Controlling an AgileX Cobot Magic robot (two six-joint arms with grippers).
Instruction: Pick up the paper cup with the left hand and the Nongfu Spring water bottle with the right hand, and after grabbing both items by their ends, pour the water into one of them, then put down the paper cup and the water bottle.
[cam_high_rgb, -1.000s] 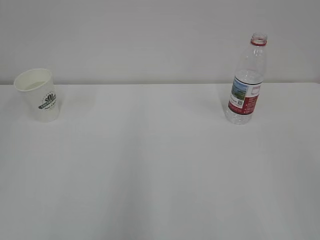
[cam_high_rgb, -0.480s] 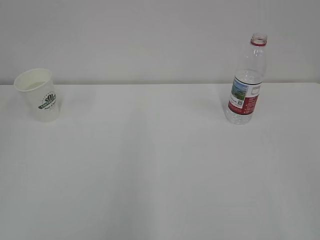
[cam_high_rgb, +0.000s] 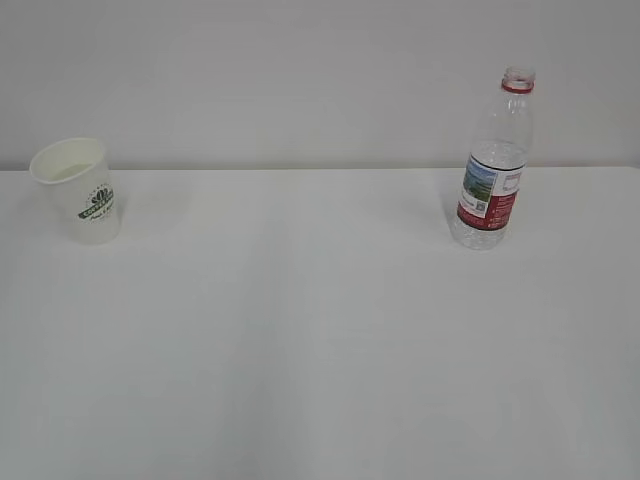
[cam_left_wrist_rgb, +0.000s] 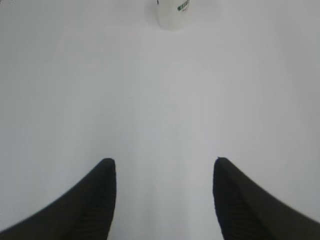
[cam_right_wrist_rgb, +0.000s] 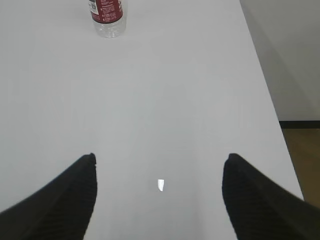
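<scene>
The white paper cup (cam_high_rgb: 80, 195) with its dark green logo stands upright at the far left of the table. Its base also shows at the top of the left wrist view, paper cup (cam_left_wrist_rgb: 172, 12). The clear Nongfu Spring water bottle (cam_high_rgb: 492, 170), uncapped with a red neck ring, stands upright at the far right. Only its red-labelled bottom shows in the right wrist view, bottle (cam_right_wrist_rgb: 106, 15). I cannot make out the water. My left gripper (cam_left_wrist_rgb: 165, 161) is open, far short of the cup. My right gripper (cam_right_wrist_rgb: 161, 156) is open wide, far short of the bottle. Neither arm shows in the exterior view.
The white table (cam_high_rgb: 320, 330) runs back to a pale wall. The table's right edge (cam_right_wrist_rgb: 265, 85) shows in the right wrist view, with floor (cam_right_wrist_rgb: 305, 150) beyond it. A small bright glint (cam_right_wrist_rgb: 160, 185) lies on the surface between the right jaws.
The paper cup has not moved. The bottle has not moved.
</scene>
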